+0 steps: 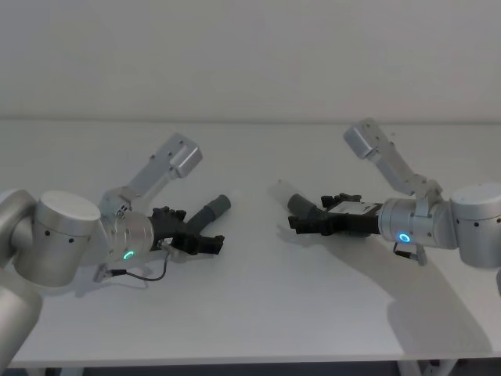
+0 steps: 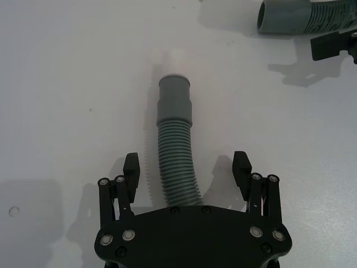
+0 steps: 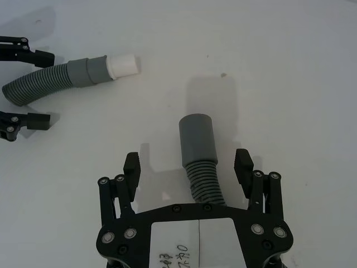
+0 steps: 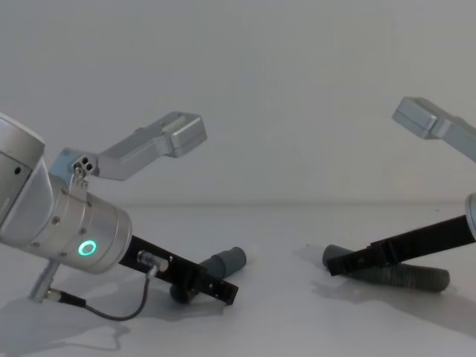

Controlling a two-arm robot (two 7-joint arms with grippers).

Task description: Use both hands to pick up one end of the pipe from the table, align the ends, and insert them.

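Jaws apart and gripping nothing, the left gripper straddles the ribbed short hose piece, the right gripper the longer hose piece just behind its plain grey cuff; both lie on the white table, the short one's white-tipped cuff facing the other, well apart

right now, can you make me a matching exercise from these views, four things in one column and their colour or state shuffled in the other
1 left end effector
2 right end effector
3 left ring light
4 right ring light

A blue
B open astride the white-tipped hose
C green
D open astride the all-grey hose

Pairs: 1-B, 2-D, 3-C, 4-A
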